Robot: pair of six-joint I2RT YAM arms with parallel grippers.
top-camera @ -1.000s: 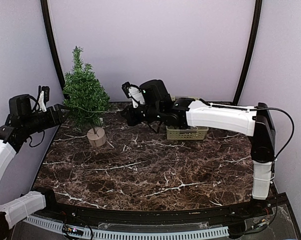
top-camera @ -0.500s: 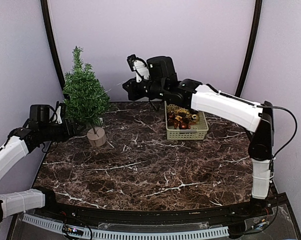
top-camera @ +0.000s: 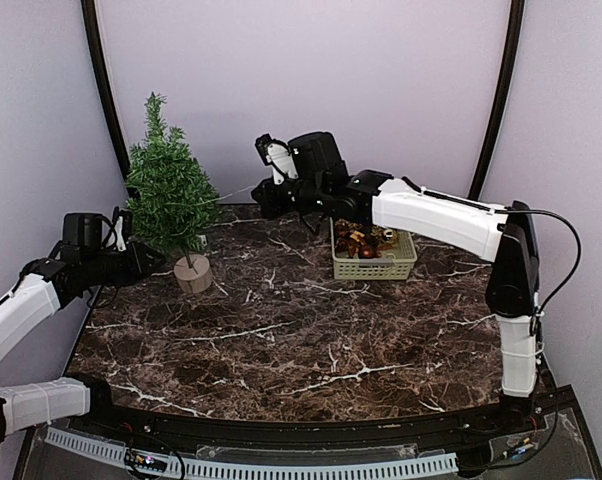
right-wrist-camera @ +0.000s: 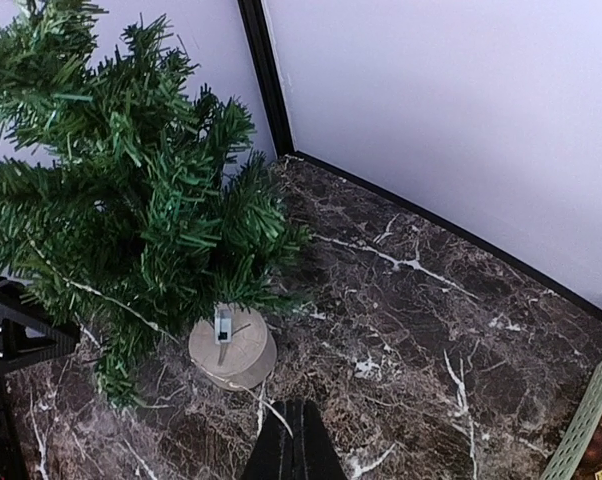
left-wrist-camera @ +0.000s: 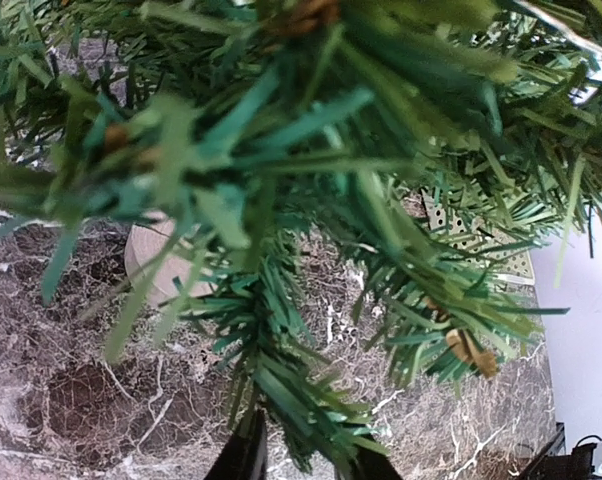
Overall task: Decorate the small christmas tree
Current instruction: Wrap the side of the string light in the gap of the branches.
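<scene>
My left tool (top-camera: 146, 262) sits low at the desk's (top-camera: 281, 340) far-left corner, pushed into the tree's (top-camera: 169, 195) lowest left branches. On its wrist camera the two fingertips (left-wrist-camera: 246, 455) stand a little apart with a sprig running down between them. I cannot tell whether they pinch it.

The tree stands upright at the back left. It is dark green with bristly flat needles, narrows to a thin spike on top and is widest at the bottom. Its thin trunk is set in a round tan base (top-camera: 192, 273). A thin pale strand (right-wrist-camera: 101, 295) lies across the lower branches.

My right tool (top-camera: 261, 198) hangs in the air just right of the tree at mid height, with its fingers pressed together (right-wrist-camera: 293, 440). I cannot make out anything between them. Further right, a pale basket (top-camera: 374, 265) holds brown and gold ornaments.

Compared with a second ago, the left arm has dropped from the tree's middle to its lower branches. Its fingers have also drawn closer than they were half a second ago. The tree and base have not moved. The right arm, which covered the basket a second ago, now sits higher and further back, so the ornaments show.
</scene>
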